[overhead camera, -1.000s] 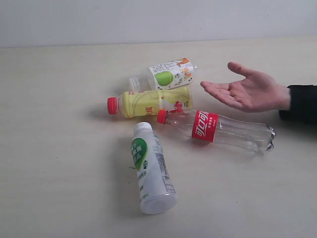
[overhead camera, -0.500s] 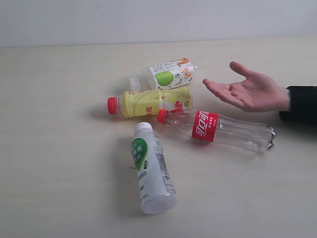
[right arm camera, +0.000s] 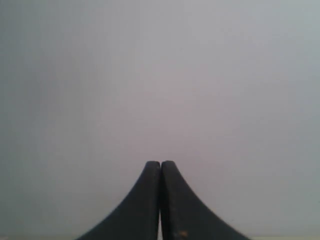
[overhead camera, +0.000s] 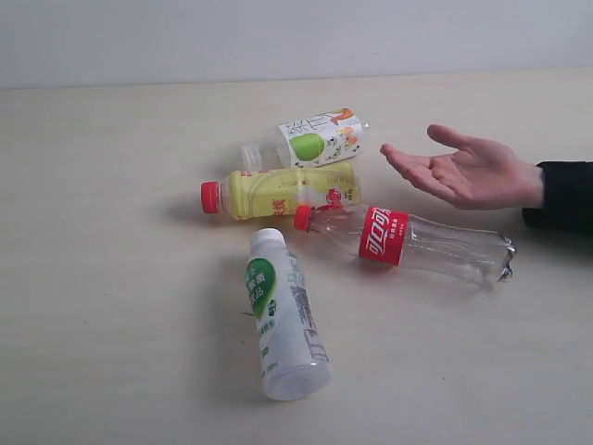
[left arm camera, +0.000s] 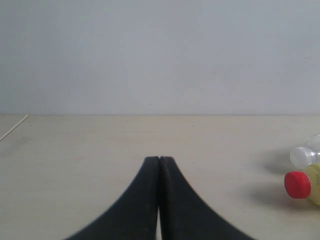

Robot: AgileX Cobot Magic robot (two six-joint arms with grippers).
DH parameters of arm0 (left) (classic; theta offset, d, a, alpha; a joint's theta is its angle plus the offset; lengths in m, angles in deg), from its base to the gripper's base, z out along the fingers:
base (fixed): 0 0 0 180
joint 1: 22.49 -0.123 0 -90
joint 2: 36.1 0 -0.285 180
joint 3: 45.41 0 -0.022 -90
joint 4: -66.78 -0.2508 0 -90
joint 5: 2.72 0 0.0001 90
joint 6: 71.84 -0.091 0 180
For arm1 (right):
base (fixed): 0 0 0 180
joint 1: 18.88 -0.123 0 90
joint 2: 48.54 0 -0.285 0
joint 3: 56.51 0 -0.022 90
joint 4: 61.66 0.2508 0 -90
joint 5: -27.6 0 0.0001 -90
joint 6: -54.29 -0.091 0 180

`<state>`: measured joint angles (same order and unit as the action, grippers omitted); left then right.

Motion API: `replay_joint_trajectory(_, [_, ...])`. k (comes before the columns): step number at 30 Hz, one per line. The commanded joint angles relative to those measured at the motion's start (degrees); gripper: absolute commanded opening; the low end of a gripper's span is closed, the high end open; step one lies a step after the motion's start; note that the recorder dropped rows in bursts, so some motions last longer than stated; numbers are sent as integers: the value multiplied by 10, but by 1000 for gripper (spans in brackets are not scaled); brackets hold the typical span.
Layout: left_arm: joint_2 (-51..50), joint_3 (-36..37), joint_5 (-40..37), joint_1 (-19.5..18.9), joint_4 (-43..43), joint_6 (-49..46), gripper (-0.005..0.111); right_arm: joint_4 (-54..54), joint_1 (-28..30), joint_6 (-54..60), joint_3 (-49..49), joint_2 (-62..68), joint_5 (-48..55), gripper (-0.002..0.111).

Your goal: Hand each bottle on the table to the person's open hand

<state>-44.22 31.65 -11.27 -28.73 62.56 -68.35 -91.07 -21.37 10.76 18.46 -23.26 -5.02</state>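
Observation:
Four bottles lie on their sides on the beige table (overhead camera: 111, 278). The white bottle with a green label (overhead camera: 283, 313) is nearest the front. The clear Coca-Cola bottle (overhead camera: 408, 243) lies right of it, below the person's open hand (overhead camera: 459, 169). The yellow red-capped bottle (overhead camera: 278, 192) and the green-apple bottle (overhead camera: 310, 139) lie behind. Neither gripper shows in the exterior view. My left gripper (left arm camera: 159, 159) is shut on nothing, well above the table, with the yellow bottle's red cap (left arm camera: 297, 184) off to one side. My right gripper (right arm camera: 160, 163) is shut, empty, facing a blank wall.
A pale grey wall (overhead camera: 296, 37) runs behind the table's far edge. The person's black sleeve (overhead camera: 565, 195) enters from the right. The green-apple bottle's clear cap (left arm camera: 303, 156) shows beside the red cap in the left wrist view.
The person's hand has shifted slightly, its thumb a little lower. The bottles have not moved.

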Motion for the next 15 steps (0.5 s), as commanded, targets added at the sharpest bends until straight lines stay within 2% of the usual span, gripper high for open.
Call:
replay_joint_trajectory(1, [3, 2, 1, -1, -1, 0, 1, -100, 1, -46, -46, 85, -17, 0])
replay_joint_trajectory(8, [3, 2, 1, -1, -1, 0, 1, -145, 1, -93, -121, 217, -36, 0])
replay_joint_trajectory(12, [3, 2, 1, -1, -1, 0, 1, -184, 1, -135, -134, 281, -87, 0])
replay_joint_trajectory(15, [3, 2, 1, -1, -1, 0, 1, -203, 1, -135, -135, 312, -86, 0])
